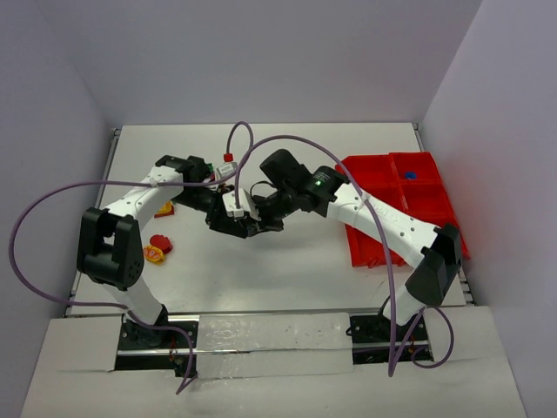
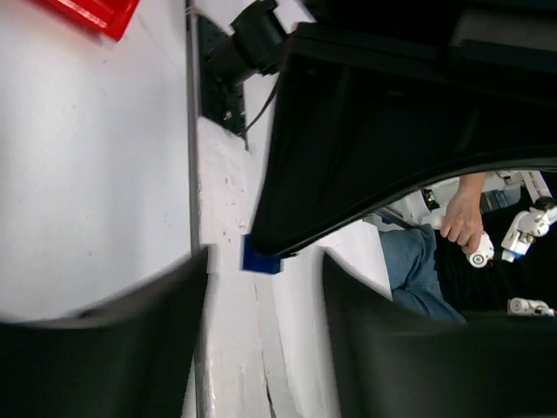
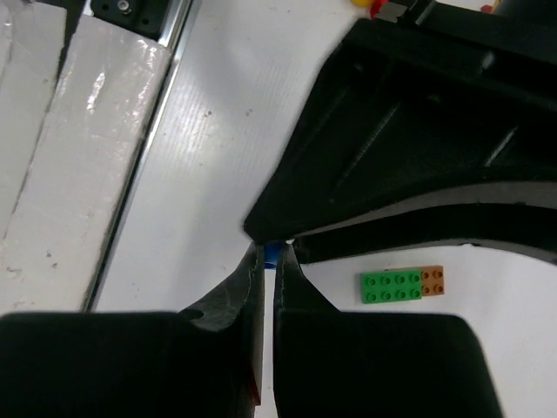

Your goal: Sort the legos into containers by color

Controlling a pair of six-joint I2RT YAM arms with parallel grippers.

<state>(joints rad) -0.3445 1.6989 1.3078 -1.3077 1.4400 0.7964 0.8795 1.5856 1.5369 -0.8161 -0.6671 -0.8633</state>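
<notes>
Between the tips of the two arms, over the middle of the table [image 1: 287, 270], is a small blue brick [image 3: 271, 253]. The right gripper [image 3: 271, 261] has it. Its fingers are drawn almost together, with only a sliver of gap, and the brick is pinched at their very ends. Too little of the brick shows to tell its long axis.

The left gripper [image 2: 265, 274] points at the brick from the opposite side, its fingers spread wide and holding nothing. In the left wrist view the brick lies just beyond the fingertips, in line with the gap but not between them. The right arm is therefore the nearer one, already in contact. I judge the brick is ready to be passed across rather than carried off.

The tray [image 1: 370, 252] lies on the right arm's own side, well apart from the brick. One rear compartment holds a blue bit [image 1: 410, 174], so that is the likely target. On the table near the grippers lies a green brick joined end to end with an orange one [image 3: 402, 286]. Red and yellow bricks [image 1: 158, 249] lie near the left arm's elbow.
</notes>
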